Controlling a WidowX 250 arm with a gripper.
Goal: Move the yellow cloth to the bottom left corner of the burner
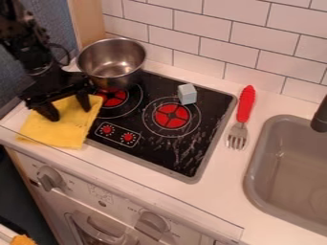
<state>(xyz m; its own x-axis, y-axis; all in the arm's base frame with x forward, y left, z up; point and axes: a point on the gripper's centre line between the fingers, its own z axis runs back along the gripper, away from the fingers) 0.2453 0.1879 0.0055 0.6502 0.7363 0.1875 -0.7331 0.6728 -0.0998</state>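
Observation:
My black gripper (68,109) is at the upper left, over the upper part of the yellow cloth (64,128), its two fingers apart with cloth visible between them. Whether the fingertips touch the cloth I cannot tell. The cloth lies flat on the white counter at the left, and its right edge reaches the left side of the black burner plate (156,148). Part of the cloth's top edge is hidden under the gripper.
A steel pot (114,64) stands at the burner's back left, close beside the gripper. On the burner sits a light blue block (187,94). A red-handled fork (245,107) lies right of the burner, before the grey sink (256,165). A tiled wall rises behind.

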